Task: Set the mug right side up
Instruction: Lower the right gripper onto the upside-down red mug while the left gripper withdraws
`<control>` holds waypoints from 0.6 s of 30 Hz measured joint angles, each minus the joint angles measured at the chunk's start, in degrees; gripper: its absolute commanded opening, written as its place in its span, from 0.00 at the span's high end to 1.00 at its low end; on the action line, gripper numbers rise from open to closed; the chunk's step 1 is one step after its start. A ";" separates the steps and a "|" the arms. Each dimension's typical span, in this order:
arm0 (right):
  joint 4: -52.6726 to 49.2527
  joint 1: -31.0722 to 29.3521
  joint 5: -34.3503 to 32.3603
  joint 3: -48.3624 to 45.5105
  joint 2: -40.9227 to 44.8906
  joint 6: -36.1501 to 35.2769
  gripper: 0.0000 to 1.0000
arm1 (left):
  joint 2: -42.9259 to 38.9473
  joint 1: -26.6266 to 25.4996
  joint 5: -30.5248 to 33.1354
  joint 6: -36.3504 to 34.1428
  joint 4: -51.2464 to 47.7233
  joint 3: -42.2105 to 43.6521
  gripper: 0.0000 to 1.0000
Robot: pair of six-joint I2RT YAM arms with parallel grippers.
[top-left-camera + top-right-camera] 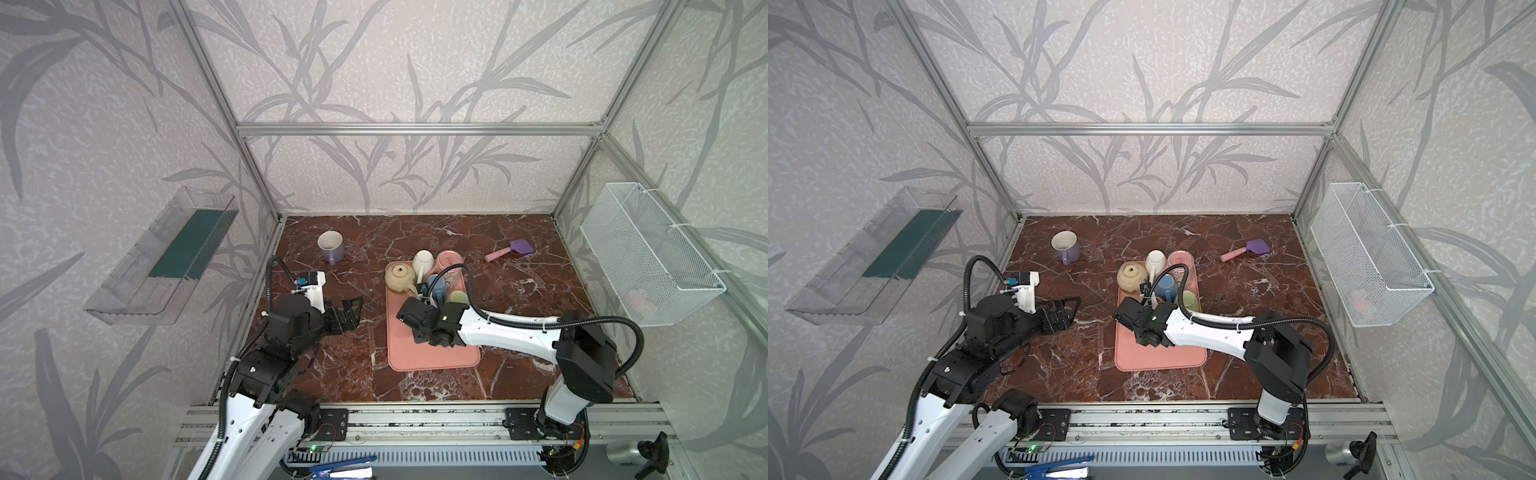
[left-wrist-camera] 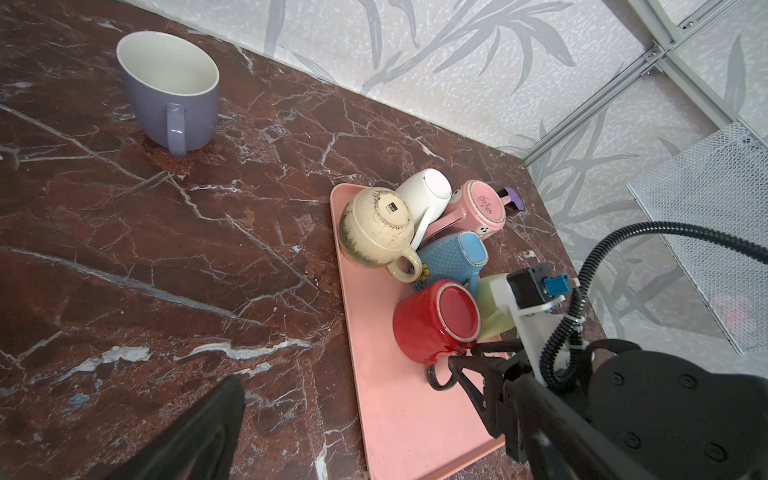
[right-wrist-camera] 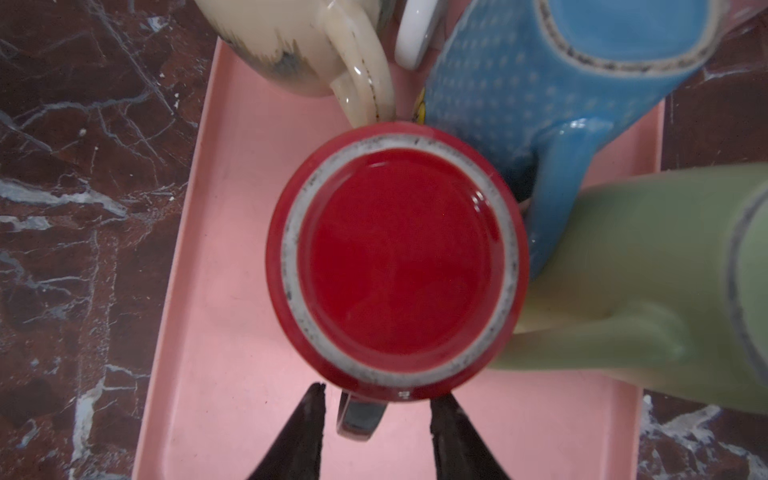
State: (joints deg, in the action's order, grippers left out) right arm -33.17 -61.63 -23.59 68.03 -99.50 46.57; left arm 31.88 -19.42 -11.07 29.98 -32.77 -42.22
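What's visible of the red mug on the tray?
The red mug looks like glossy glazed ceramic. It sits upside down on the pink tray, flat red base up, ringed by an unglazed, speckled grey foot. Its dark handle points toward the right gripper, whose fingers straddle it without touching. The blue mug and green mug crowd one side; contact is unclear.

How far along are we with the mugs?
Done, apparently: the purple mug stands upright on the table. In hand: the right hand straddles the handle of the upside-down red mug, not yet gripping. Left: lifting and flipping it; five other mugs sit bottom-up on the pink tray. The left hand hangs open.
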 measured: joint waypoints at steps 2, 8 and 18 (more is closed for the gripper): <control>-0.68 0.00 -0.07 0.81 -1.51 0.42 0.62 | -0.61 -0.44 0.26 -0.04 -0.20 0.00 0.01; -2.25 0.00 -0.22 2.73 -5.16 1.64 0.64 | -1.62 -1.60 0.68 -0.44 -0.66 -0.02 0.01; -2.75 0.48 -0.33 2.75 -5.38 1.92 0.81 | -1.86 -2.32 0.98 -0.70 -1.55 -0.02 0.01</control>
State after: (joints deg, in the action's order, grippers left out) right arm -35.92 -61.14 -23.92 70.78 -104.88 48.49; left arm 30.02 -21.74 -10.09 29.28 -34.33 -42.24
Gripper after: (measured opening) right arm 0.246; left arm 0.993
